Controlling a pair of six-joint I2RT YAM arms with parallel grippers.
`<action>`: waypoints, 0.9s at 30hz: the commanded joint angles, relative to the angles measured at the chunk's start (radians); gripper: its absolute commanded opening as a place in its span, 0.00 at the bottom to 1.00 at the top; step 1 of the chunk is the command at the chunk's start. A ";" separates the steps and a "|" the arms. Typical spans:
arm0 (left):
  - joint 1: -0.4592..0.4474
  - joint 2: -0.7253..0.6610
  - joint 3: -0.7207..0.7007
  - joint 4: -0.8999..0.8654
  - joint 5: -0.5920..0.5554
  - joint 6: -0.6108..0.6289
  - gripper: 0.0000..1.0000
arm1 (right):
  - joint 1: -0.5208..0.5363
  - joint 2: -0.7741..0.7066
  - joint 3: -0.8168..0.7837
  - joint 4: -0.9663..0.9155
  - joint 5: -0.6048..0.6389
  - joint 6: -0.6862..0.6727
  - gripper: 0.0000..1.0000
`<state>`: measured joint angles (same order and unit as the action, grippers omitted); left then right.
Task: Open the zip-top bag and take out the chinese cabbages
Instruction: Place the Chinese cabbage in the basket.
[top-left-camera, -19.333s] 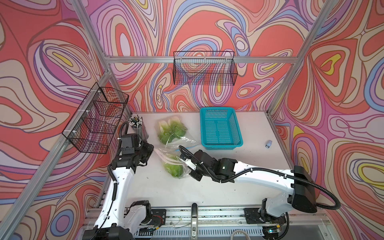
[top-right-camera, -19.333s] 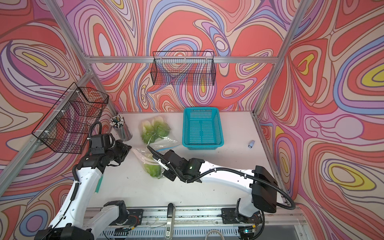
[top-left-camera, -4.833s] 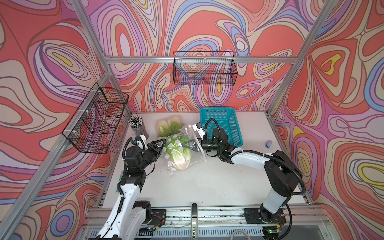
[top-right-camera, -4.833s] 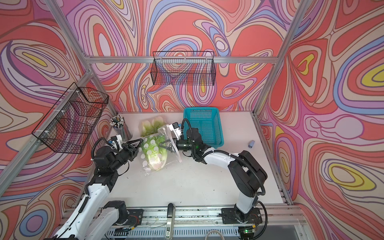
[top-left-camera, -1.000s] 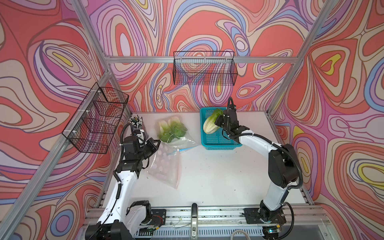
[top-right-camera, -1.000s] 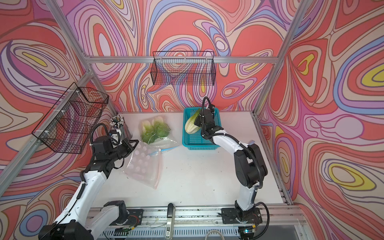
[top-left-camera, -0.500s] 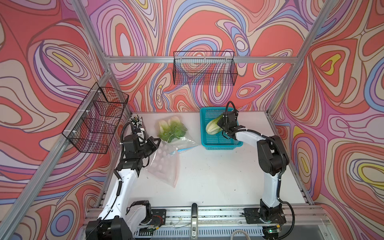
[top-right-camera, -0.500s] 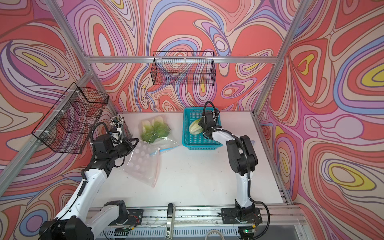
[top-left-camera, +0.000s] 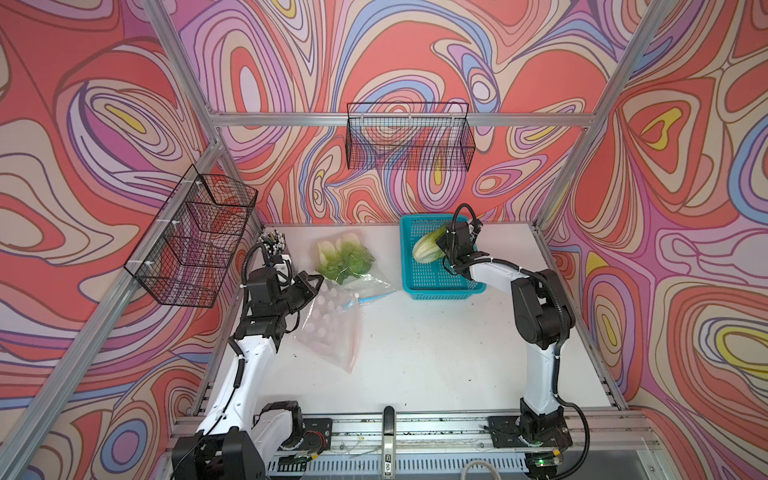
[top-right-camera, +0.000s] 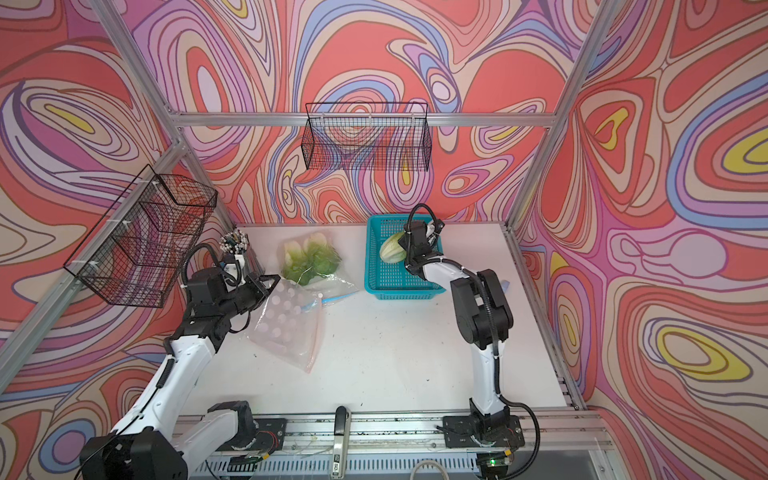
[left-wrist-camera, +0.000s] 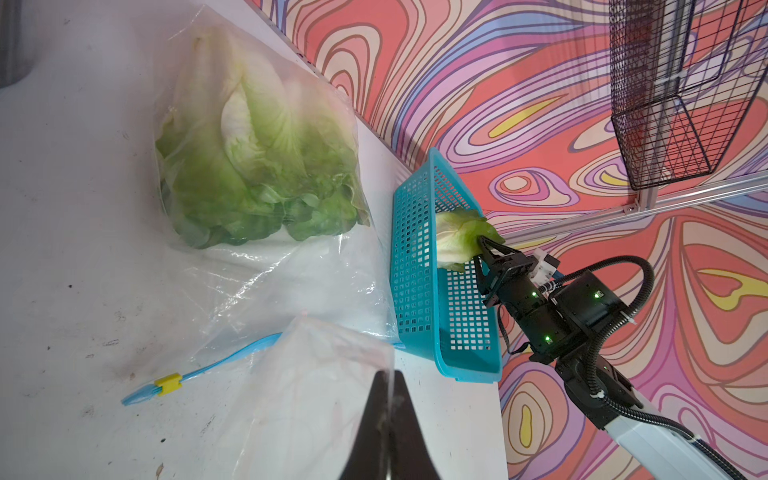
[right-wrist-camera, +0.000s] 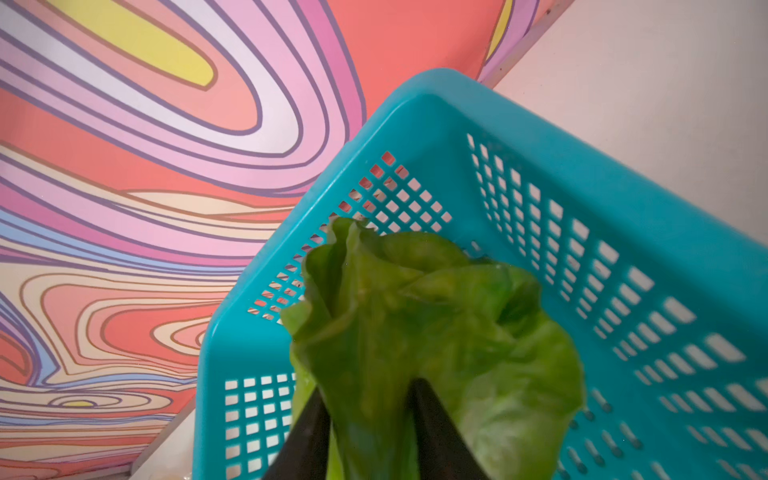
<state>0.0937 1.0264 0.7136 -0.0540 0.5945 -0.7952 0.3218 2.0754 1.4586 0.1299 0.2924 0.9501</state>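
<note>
Above a white tabletop ringed by swirling walls, the right gripper straddles a chinese cabbage inside the teal basket, jaws parted, apparently releasing. Left of the basket, the left gripper stays out of the way, clamped on the empty-looking zip-top bag.

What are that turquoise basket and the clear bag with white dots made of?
The turquoise slotted basket looks like rigid moulded plastic, slightly glossy: even grid holes, smooth rim. The clear dotted bag looks like thin soft plastic film: see-through, wrinkled, shiny glints.
</note>
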 joint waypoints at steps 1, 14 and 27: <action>0.008 -0.024 -0.007 0.036 0.014 -0.018 0.00 | -0.003 0.006 0.007 0.039 0.015 0.012 0.50; 0.008 -0.077 0.003 -0.022 0.055 -0.018 0.00 | 0.023 -0.248 -0.108 0.009 0.026 -0.094 0.66; 0.008 -0.075 -0.001 -0.029 0.183 -0.074 0.00 | 0.299 -0.407 -0.081 -0.333 -0.224 -0.490 0.51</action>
<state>0.0937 0.9497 0.7033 -0.1032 0.7113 -0.8371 0.5583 1.6478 1.3773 -0.0345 0.1585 0.5774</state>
